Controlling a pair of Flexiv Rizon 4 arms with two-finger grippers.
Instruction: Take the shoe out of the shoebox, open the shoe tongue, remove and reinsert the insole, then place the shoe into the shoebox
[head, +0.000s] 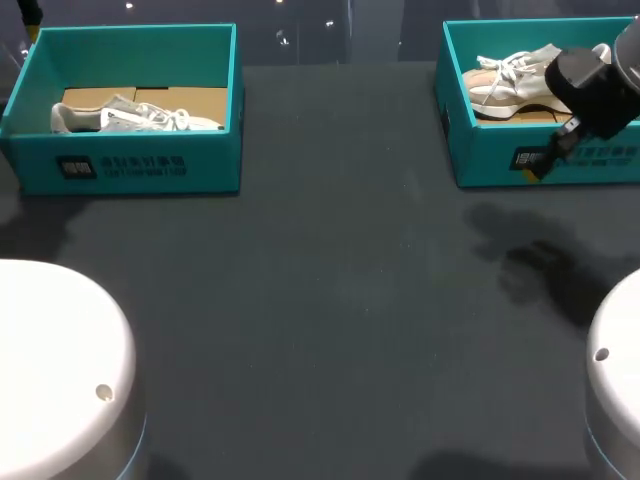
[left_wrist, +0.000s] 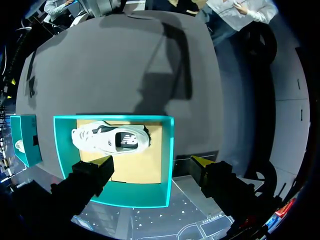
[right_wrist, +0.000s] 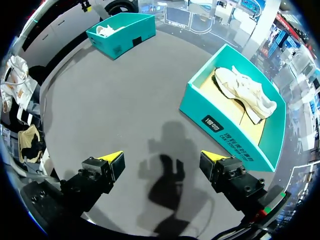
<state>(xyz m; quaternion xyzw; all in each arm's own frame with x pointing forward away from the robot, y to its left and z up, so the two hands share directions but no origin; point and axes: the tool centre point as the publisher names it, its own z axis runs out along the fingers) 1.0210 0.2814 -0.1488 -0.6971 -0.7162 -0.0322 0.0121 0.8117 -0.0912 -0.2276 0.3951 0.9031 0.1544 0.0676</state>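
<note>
Nothing is judged done yet. The right gripper (right_wrist: 162, 162) is held wide open over the table (head: 330, 300), short of the right box (head: 480, 150) at 2 o'clock, right shoe (head: 510, 85) inside. At 10 o'clock, the left gripper (left_wrist: 152, 162), fingers apart, is hung above the left box (head: 130, 165), left shoe (head: 130, 118) inside. All 4 steps are left.

Dark grey table (head: 320, 330), matte top, soft shadows (head: 540, 265)
</note>
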